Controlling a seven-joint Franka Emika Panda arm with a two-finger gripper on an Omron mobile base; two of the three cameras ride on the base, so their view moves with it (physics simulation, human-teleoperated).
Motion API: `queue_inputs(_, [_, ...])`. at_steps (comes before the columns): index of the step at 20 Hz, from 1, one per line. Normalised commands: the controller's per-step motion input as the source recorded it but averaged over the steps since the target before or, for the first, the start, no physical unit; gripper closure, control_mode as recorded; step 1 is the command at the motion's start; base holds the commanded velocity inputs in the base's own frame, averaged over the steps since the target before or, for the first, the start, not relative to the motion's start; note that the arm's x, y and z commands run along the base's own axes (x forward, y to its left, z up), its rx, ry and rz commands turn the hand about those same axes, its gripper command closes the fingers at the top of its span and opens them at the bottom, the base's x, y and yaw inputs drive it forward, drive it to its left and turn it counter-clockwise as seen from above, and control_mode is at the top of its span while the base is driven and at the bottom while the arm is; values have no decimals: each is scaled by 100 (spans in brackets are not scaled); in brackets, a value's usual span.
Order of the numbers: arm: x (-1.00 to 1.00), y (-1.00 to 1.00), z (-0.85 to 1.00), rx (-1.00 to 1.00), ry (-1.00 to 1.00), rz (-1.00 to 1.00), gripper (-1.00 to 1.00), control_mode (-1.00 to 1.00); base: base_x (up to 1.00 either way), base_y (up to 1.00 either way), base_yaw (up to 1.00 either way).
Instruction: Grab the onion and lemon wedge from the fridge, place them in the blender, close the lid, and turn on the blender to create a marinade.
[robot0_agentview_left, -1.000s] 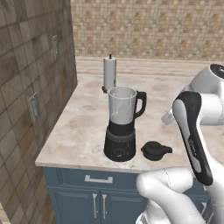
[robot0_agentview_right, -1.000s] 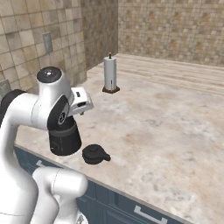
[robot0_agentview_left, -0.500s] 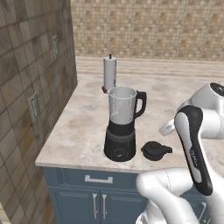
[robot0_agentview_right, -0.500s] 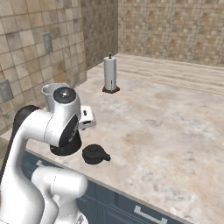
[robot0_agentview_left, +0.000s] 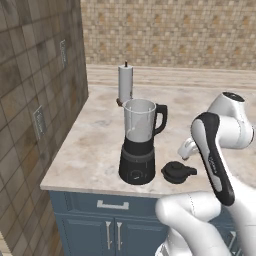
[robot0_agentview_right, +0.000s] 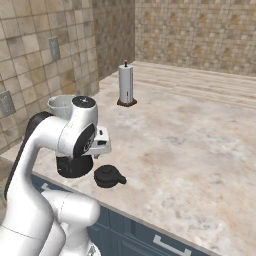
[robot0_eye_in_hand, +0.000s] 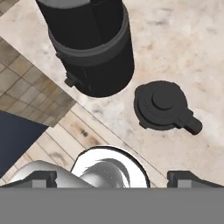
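The blender (robot0_agentview_left: 138, 145) stands near the counter's front edge, its clear jar (robot0_agentview_left: 139, 119) open at the top, and from the right base view my arm hides most of it (robot0_agentview_right: 74, 166). The black lid (robot0_agentview_left: 177, 172) (robot0_agentview_right: 108, 176) lies flat on the counter just right of the base. In the hand view I look down on the blender's base (robot0_eye_in_hand: 94, 52) and the lid (robot0_eye_in_hand: 162, 105). My gripper (robot0_eye_in_hand: 116, 178) hangs open above the counter edge near them, fingertips (robot0_eye_in_hand: 187, 178) wide apart and holding nothing. The onion, lemon wedge and fridge are out of view.
A white paper roll (robot0_agentview_left: 125, 84) (robot0_agentview_right: 126, 85) stands upright behind the blender. A tiled wall (robot0_agentview_left: 35, 100) with outlets borders the counter (robot0_agentview_left: 97, 137) on the left. Blue cabinet doors (robot0_agentview_left: 107, 227) sit below the counter's front edge.
My arm has folded down, and the hand has dropped from about jar height to beside the blender's base, over the lid. Blender, lid and paper roll have stayed put.
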Motion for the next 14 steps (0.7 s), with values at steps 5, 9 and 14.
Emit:
queue_inputs(5, [22, -19, -24, 0, 20, 0, -100, -100, 0, 0, 0])
queue_inputs(9, [19, -13, -36, 0, 6, 0, -100, -100, 0, 0, 0])
queue_inputs(14, [14, -3, -44, 0, 1, 0, -100, -100, 0, 0, 0])
